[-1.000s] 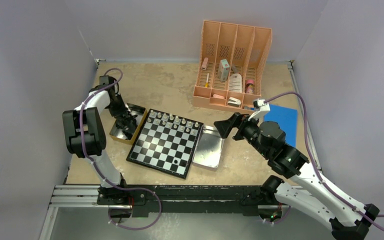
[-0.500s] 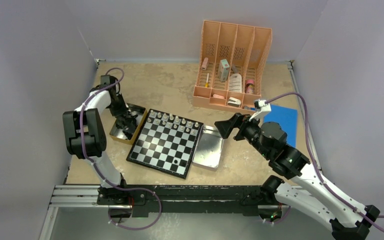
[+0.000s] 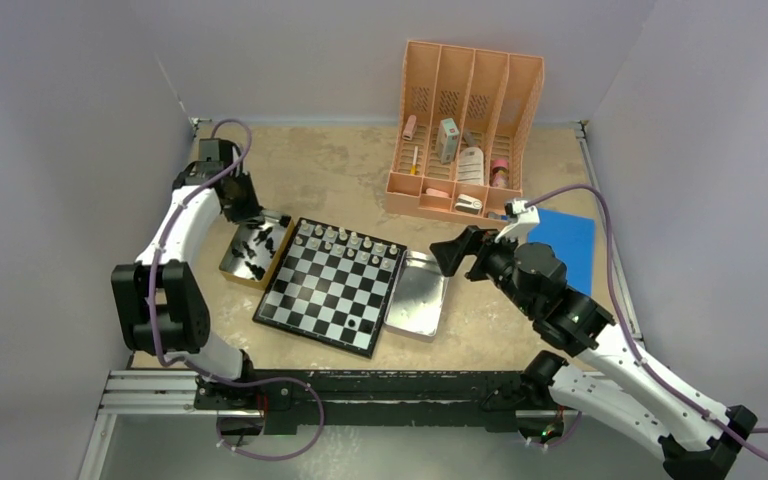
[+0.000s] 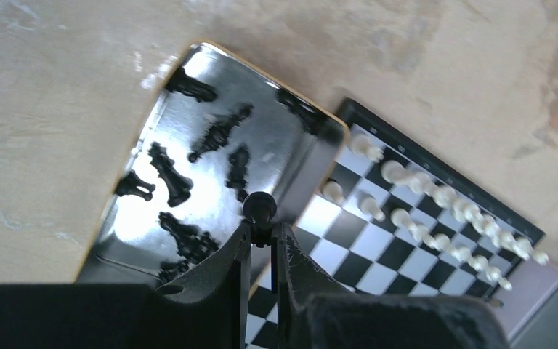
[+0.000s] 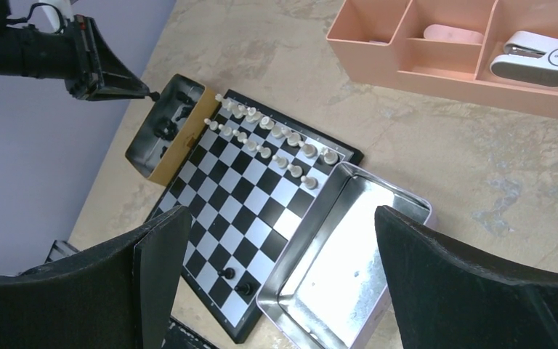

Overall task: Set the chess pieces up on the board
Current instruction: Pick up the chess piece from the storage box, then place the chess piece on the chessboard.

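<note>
The board (image 3: 312, 300) lies mid-table, and in the right wrist view it is the checkered board (image 5: 221, 211). White chess pieces (image 3: 345, 242) fill its two far rows, and two black pieces (image 3: 352, 325) stand near its near right corner. More black pieces (image 4: 171, 174) lie in a small tin (image 3: 236, 262) left of the board. My left gripper (image 4: 261, 236) hangs above that tin, shut on a black pawn (image 4: 259, 209); it also shows as the left gripper (image 3: 243, 207) from above. My right gripper (image 5: 282, 212) stands wide open and holds nothing, to the right of the board.
A shiny silver tray (image 3: 418, 293) with nothing in it lies against the board's right side. A peach desk organiser (image 3: 465, 135) with small items stands at the back. A blue sheet (image 3: 565, 240) lies at the right, behind my right arm.
My left gripper has risen out of the tin of black pieces with a black pawn between its fingers and moved toward the back. The right arm has barely moved.
</note>
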Tool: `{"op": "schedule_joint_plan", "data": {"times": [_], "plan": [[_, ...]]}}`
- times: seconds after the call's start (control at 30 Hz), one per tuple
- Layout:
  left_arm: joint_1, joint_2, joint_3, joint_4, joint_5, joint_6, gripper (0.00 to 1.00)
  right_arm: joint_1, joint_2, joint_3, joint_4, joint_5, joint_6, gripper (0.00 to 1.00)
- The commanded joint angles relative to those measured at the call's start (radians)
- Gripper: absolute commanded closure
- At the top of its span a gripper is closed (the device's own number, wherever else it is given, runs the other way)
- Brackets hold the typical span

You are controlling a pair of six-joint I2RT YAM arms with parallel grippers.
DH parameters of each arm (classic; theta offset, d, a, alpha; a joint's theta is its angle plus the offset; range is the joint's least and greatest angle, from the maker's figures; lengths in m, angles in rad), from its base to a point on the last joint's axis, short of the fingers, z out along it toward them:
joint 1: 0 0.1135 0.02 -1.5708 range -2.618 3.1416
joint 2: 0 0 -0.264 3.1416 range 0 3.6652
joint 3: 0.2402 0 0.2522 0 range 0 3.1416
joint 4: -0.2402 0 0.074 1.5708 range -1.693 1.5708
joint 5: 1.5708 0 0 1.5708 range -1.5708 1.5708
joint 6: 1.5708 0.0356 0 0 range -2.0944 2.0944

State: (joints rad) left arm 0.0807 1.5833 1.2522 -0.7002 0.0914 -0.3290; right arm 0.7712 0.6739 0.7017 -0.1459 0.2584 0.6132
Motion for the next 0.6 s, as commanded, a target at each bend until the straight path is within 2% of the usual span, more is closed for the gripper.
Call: {"op": "schedule_joint_plan", "data": {"times": [0.0,0.33,0.57], "plan": [[-0.068,-0.108,-0.011,-0.047,0.024,0.008,0.91,0.0,-0.013,0.015,0.014,0.046,0.009,0.01],[-0.223,-0.313,-0.101,-0.15,0.162,-0.023,0.92,-0.001,0.005,0.044,-0.003,0.067,0.008,0.01],[-0.49,-0.401,-0.153,-0.237,0.099,-0.142,0.92,-0.001,-0.008,0.064,-0.012,0.075,0.005,0.02]]}}
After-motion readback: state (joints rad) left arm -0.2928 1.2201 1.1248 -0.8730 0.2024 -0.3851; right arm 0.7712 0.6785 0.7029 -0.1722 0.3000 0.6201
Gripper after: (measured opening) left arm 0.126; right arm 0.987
